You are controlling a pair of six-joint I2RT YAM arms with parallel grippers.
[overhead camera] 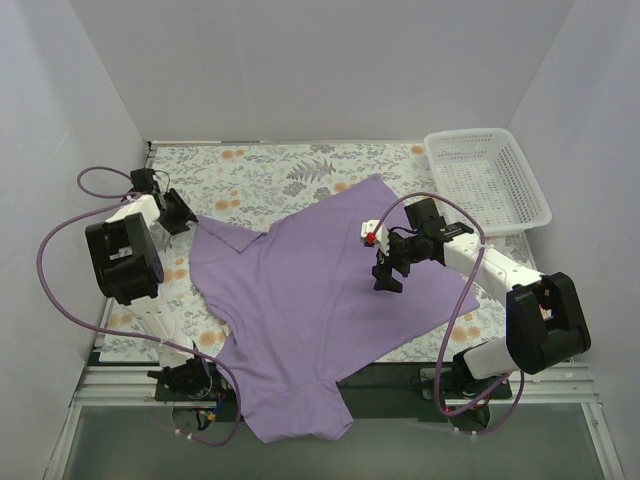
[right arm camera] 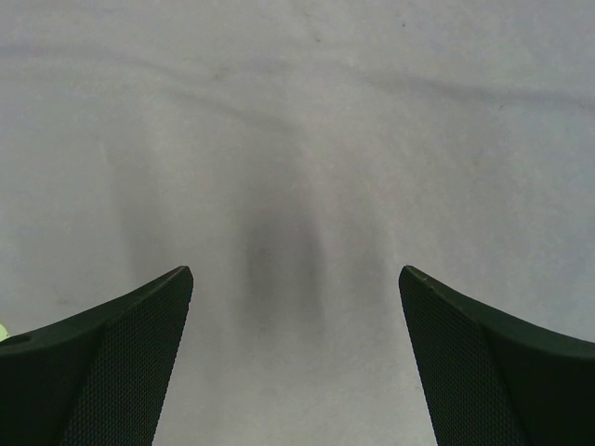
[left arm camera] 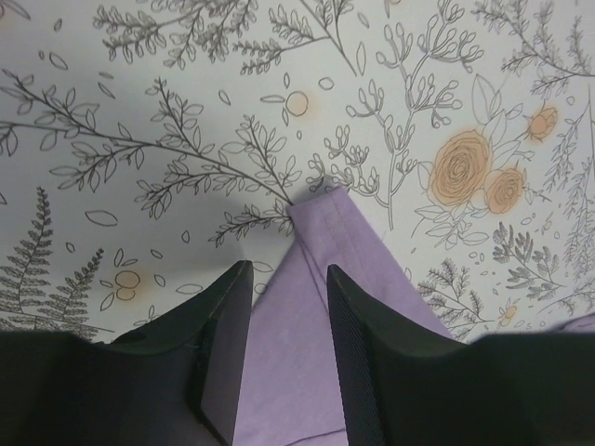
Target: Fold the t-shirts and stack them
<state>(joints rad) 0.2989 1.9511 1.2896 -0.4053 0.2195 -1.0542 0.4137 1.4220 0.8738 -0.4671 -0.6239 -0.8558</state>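
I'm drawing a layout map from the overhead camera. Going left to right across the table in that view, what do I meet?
Left arm's black gripper → plain lavender-purple cloth t-shirt, spread out → white plastic mesh basket.

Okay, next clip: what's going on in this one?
Two robot arms are working on a purple t-shirt that lies spread out and unfolded on the flowered table. The left hand is down at a corner of the cloth on the shirt's left side, with a finger on either side of it. It is not actually pinching the cloth yet. The right hand hovers wide open over the middle of the shirt, holding nothing. A white basket sits at the far right.
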